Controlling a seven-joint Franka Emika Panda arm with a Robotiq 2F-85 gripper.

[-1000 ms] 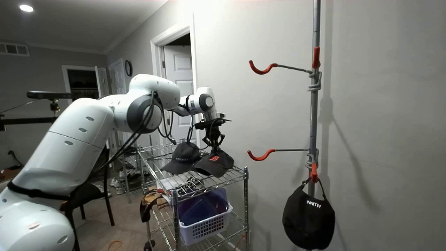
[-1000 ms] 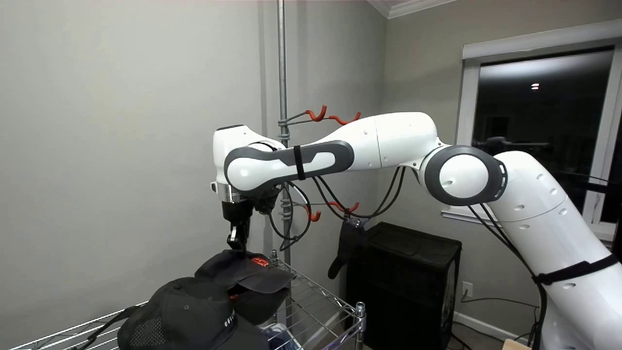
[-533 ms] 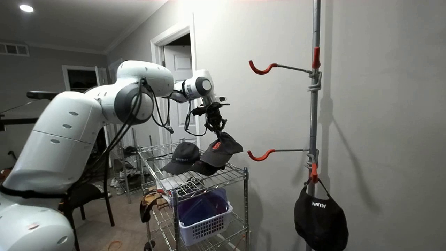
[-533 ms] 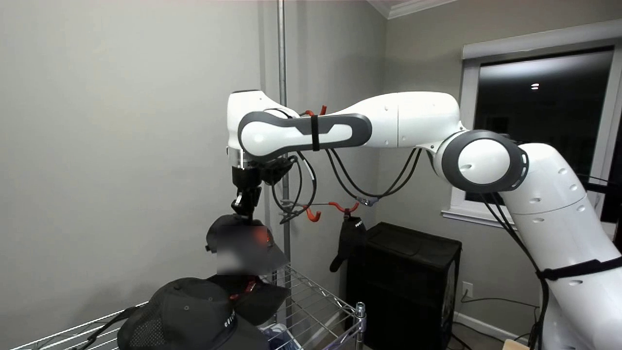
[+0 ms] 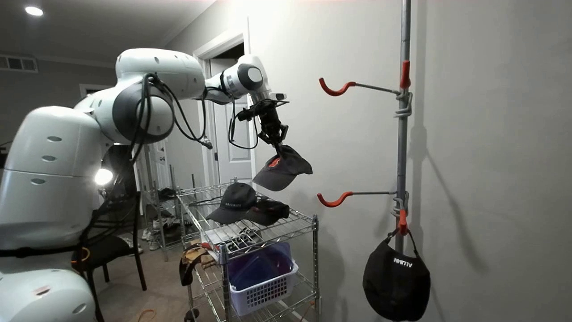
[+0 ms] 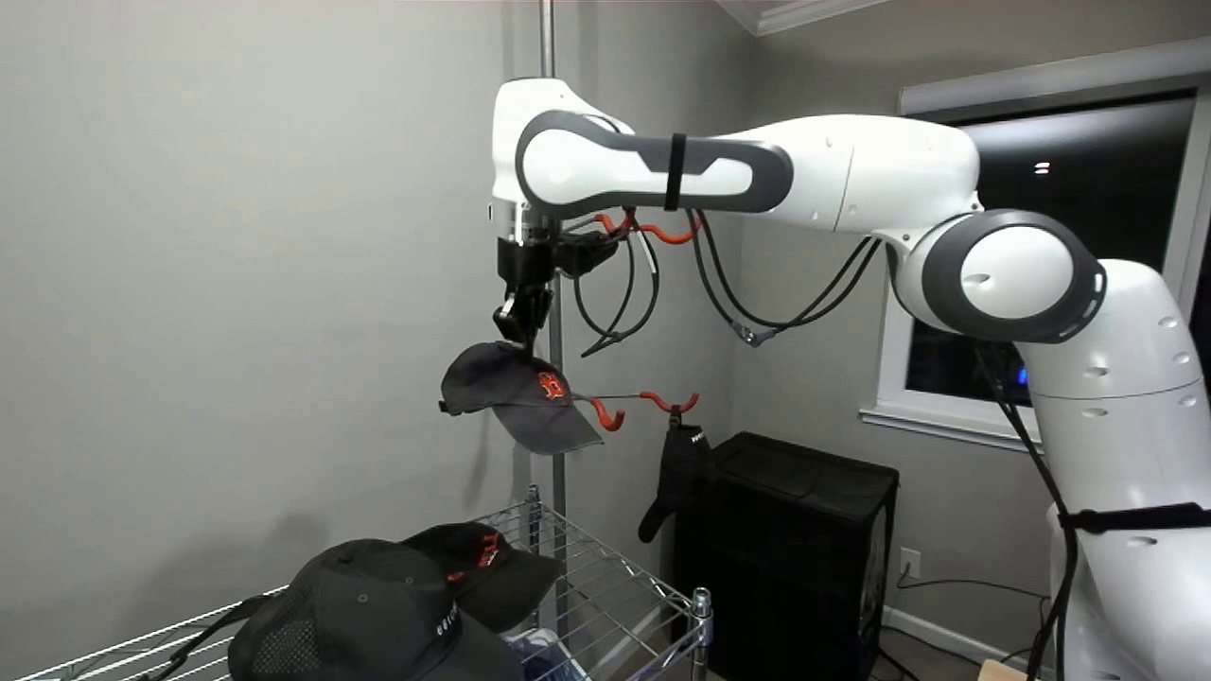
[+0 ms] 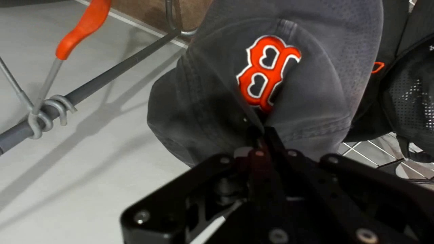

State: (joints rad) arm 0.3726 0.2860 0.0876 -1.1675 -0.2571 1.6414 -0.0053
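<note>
Grey cap, position: in an exterior view I find the grey cap (image 5: 288, 167) hanging above the wire rack (image 5: 225, 273), apart from everything on it.
Gripper, state: my gripper (image 5: 279, 151) is pinched together on the cap's crown and carries it by that one spot.
Wrist, pose: bent downward over the wire rack, tool end leaning slightly off vertical.
Forearm, pose: in an exterior view my forearm (image 6: 842, 170) runs nearly level, high above the wire rack, reaching in from the elbow (image 6: 1012, 279) outside its edge.
Grey cap, attitude: brim pitched lower than the rear edge of the crown.
Other headwear: a black cap (image 6: 511, 579) and a mesh-sided cap (image 6: 350, 596) rest on top of the wire rack, touching or nearly so.
Fingertips, contact: in the wrist view my fingertips (image 7: 275, 139) meet at a crease in the crown, just beside the red emblem (image 7: 265, 72).
Handling, judged: light, soft and yielding in the crown, stiffer in the brim; not fragile, and the cloth should grip well. A single pinch may let it swing or twist.
Hold, judged: a deep crown fold suits; the brim offers a firmer alternative.
</note>
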